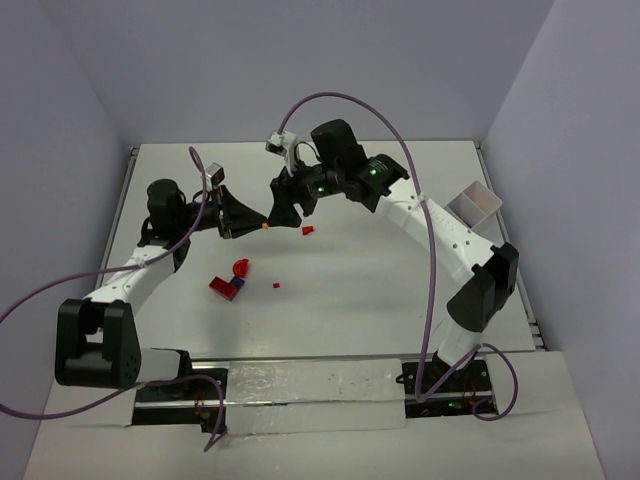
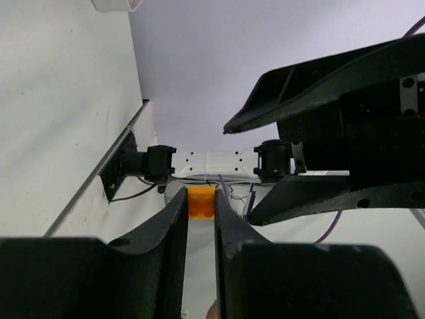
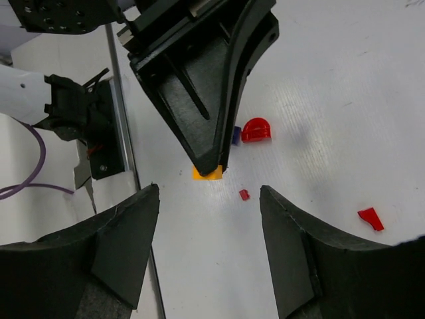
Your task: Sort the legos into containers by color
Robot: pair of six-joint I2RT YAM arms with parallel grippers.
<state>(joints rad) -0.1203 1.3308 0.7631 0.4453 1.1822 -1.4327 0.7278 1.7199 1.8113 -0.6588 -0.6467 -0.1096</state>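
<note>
My left gripper (image 1: 258,222) is shut on a small orange lego (image 1: 263,227) and holds it off the table; in the left wrist view the lego (image 2: 200,201) sits pinched at the tips of the gripper (image 2: 200,214). My right gripper (image 1: 282,213) is open and faces it tip to tip. In the right wrist view the right gripper (image 3: 209,193) gapes just short of the orange lego (image 3: 207,173). On the table lie a red wedge (image 1: 308,231), a red half-round piece (image 1: 240,267), a red brick (image 1: 219,285) touching a purple piece (image 1: 235,290), and a tiny red piece (image 1: 277,286).
One white translucent container (image 1: 475,205) stands at the far right edge of the table, behind the right arm; its corner shows in the left wrist view (image 2: 116,4). Purple cables loop over both arms. Grey walls close the table on three sides.
</note>
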